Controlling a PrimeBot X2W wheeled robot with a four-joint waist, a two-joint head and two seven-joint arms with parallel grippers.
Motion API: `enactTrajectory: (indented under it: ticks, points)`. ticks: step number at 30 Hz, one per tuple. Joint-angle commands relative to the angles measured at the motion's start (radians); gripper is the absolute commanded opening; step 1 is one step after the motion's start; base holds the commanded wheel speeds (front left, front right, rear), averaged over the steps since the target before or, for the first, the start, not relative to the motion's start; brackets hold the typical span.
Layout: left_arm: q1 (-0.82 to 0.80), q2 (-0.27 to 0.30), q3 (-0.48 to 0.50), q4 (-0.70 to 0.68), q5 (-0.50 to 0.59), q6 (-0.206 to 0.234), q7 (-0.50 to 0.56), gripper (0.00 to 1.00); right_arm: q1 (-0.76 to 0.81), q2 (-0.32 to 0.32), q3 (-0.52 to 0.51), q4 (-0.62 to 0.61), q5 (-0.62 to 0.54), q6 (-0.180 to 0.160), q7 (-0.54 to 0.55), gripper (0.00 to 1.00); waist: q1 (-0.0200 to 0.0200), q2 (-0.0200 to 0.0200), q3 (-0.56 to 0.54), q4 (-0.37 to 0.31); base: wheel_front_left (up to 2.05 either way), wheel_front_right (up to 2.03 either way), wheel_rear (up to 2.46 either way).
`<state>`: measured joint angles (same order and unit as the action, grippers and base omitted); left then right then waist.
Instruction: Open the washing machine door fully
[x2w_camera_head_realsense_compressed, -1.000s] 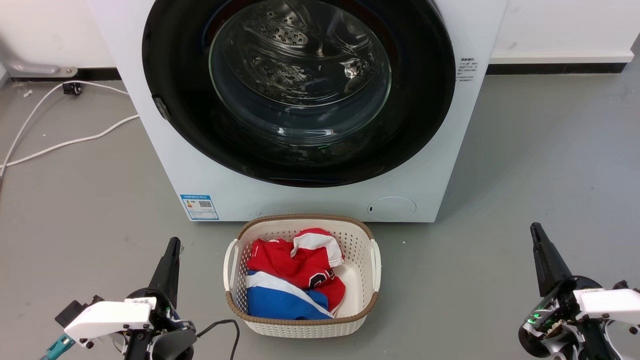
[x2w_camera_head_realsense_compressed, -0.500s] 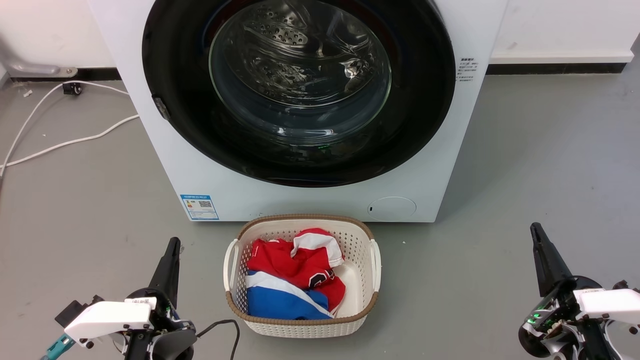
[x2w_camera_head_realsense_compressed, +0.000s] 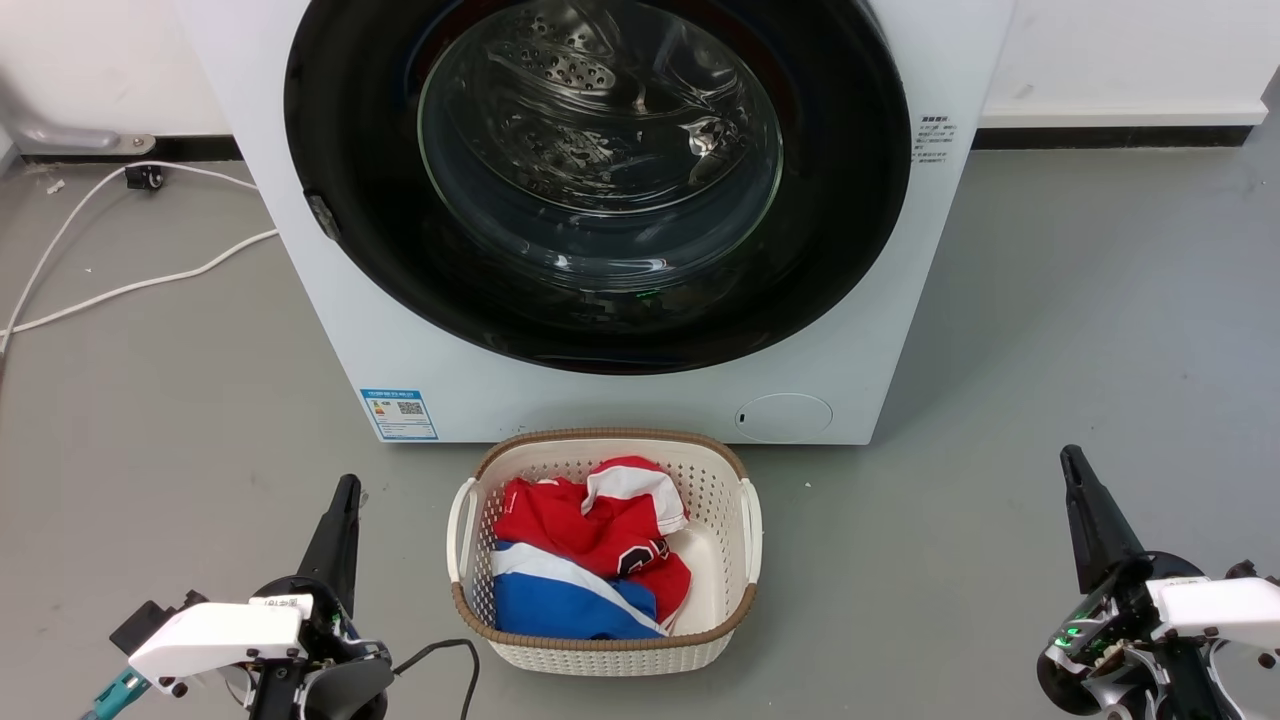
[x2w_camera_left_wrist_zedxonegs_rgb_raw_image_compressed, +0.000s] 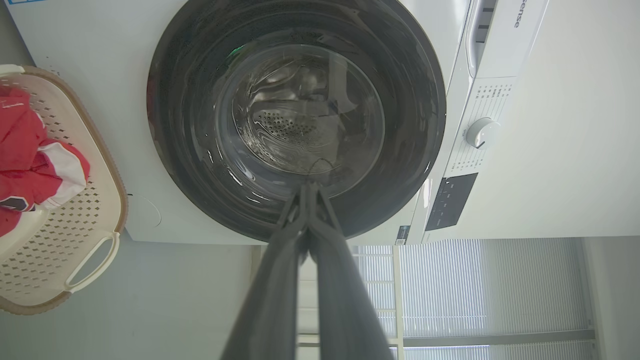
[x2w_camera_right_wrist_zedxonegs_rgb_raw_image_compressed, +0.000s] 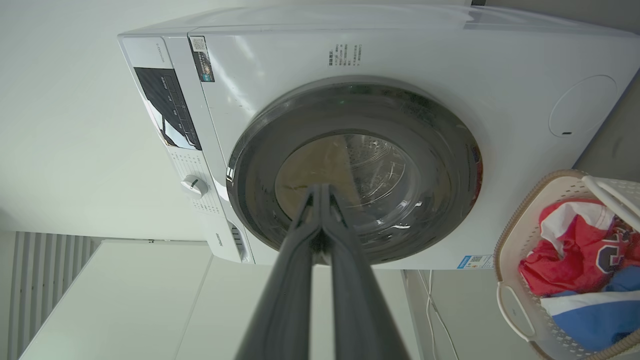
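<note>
We kept left gripper (x2w_camera_head_realsense_compressed: 345, 488) and right gripper (x2w_camera_head_realsense_compressed: 1071, 458) pinched together, empty, well apart from closed washing machine door (x2w_camera_head_realsense_compressed: 345, 150); reach likely not begun.

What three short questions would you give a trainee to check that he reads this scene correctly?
1. True or false: the washing machine door is shut flat against the washing machine.
2. Where does the basket of clothes stand? A) on the floor in front of the machine; B) on top of the machine; C) inside the drum.
3. Fill in the gap: the left gripper and the right gripper each have their two fingers ____, holding nothing.

Key: 1 true; 2 A; 3 shut.
</note>
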<state>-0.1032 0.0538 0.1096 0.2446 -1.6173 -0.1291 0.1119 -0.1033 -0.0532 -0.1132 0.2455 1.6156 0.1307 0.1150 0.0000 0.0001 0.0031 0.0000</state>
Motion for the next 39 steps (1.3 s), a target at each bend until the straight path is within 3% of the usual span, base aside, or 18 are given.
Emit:
enactTrajectory:
  ticks: [1, 21, 22, 39]
  points:
    - [-0.010, -0.001, 0.004, 0.001, 0.005, -0.003, 0.003, 0.00, -0.010, 0.004, -0.001, 0.001, -0.005, 0.000, 0.001, 0.00, 0.0000, -0.0001, 0.000, 0.000, 0.00, 0.00, 0.00]
    - [-0.010, -0.002, 0.005, 0.001, 0.004, -0.003, 0.003, 0.00, -0.010, 0.004, -0.002, 0.001, -0.006, 0.000, 0.002, 0.00, 0.0000, -0.0001, 0.000, 0.000, 0.00, 0.00, 0.00]
    - [0.001, -0.001, 0.001, 0.003, 0.003, 0.000, 0.000, 1.00, 0.002, 0.000, 0.000, 0.002, 0.000, 0.000, 0.000, 1.00, 0.0000, -0.0001, 0.000, 0.000, 0.00, 0.00, 0.00]
    - [0.049, -0.005, -0.004, 0.020, 0.025, 0.000, -0.068, 1.00, 0.045, 0.002, 0.014, 0.024, -0.069, 0.000, -0.068, 1.00, 0.0000, -0.0001, 0.002, -0.002, 0.00, 0.00, 0.00]
